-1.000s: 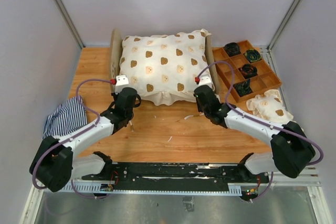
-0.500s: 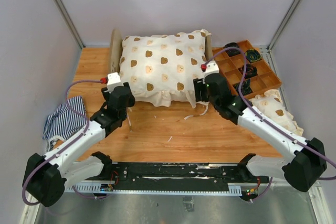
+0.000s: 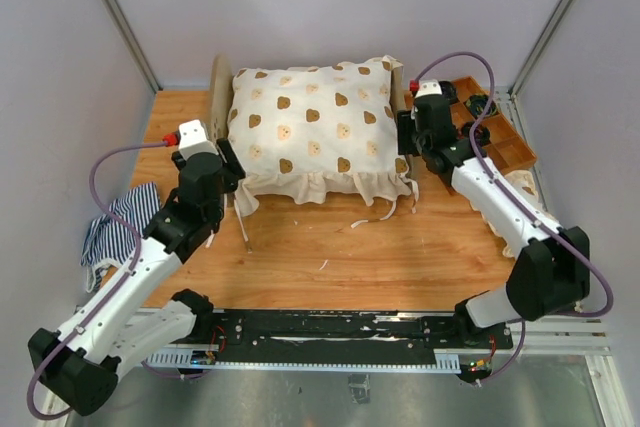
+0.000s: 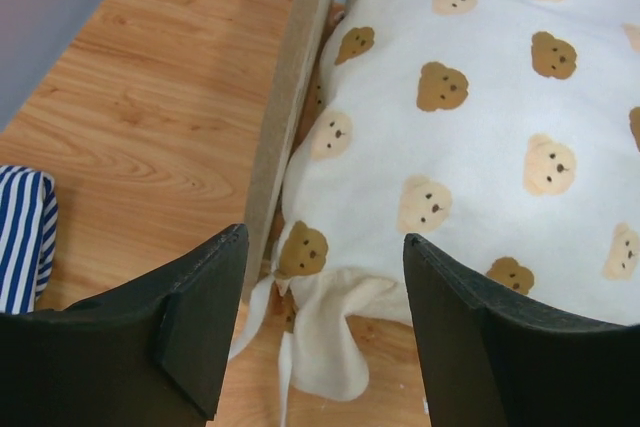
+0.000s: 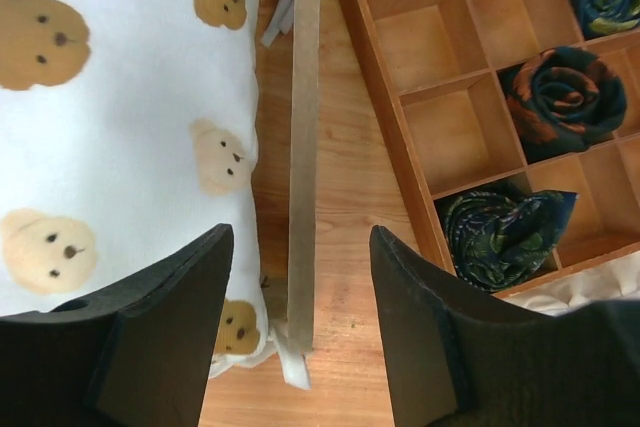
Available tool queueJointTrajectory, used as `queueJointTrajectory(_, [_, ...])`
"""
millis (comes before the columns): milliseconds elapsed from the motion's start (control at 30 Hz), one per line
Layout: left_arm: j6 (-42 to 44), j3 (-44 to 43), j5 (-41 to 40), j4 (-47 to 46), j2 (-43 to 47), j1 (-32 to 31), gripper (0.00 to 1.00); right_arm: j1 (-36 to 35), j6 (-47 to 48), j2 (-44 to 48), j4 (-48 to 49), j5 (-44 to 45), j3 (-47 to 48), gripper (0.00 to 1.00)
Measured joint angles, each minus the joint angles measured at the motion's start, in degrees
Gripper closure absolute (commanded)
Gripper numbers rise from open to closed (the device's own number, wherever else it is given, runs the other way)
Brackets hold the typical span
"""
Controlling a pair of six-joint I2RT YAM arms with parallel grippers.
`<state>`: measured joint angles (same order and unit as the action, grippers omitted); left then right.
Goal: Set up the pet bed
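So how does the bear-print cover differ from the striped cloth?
The bear-print cover is cream with brown bears; the striped cloth is navy and white. The cover is much larger. It lies spread over the bed frame; the cloth is bunched up, off to the left. Both are fabric.

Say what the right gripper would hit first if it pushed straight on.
The right gripper would probably meet the bed's wooden side board first; it lies between the open fingers, though depth is unclear.

Plywood pet bed (image 3: 218, 87) (matt) w/ cloth cover (image 3: 315, 132)

Pet bed (image 3: 216, 97), puppy-print covered, far centre
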<state>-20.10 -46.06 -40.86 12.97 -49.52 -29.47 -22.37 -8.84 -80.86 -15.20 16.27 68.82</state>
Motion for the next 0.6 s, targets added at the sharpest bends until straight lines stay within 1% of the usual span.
queueJointTrajectory(67, [-0.2, -0.35, 1.44, 0.04, -0.24, 1.9, 0.35, 0.7, 0.04, -2.8, -0.52, -0.87, 1.09, 0.45])
queueJointTrajectory(133, [-0.87, -0.5, 3.34, -0.02, -1.09, 4.7, 0.37, 1.22, 0.07, -5.31, -0.81, -1.07, 2.01, 0.5])
queueJointTrajectory(300, [-2.86, 0.0, 7.87, -0.48, -3.32, 11.08, 0.41, 1.92, -0.09, -9.57, -1.64, -1.97, 2.38, 0.69])
queueJointTrajectory(400, [-3.34, 0.87, 9.16, -1.62, -3.78, 13.05, 0.51, 1.92, -0.37, -10.25, -2.27, -3.41, 2.19, 0.82])
queueJointTrajectory(433, [-3.43, 1.05, 9.57, -2.14, -4.24, 14.19, 0.53, 1.92, -0.63, -10.08, -2.23, -3.82, 1.97, 0.85])
queueJointTrajectory(500, [-3.56, 1.09, 9.99, -3.65, -5.55, 16.9, 0.53, 2.34, -1.46, -9.35, -1.75, -5.11, 1.2, 0.88])
queueJointTrajectory(600, [-4.09, 1.05, 12.39, -6.73, -7.65, 20.83, 0.54, 2.56, -4.11, -7.02, -0.15, -7.76, -1.64, 0.89])
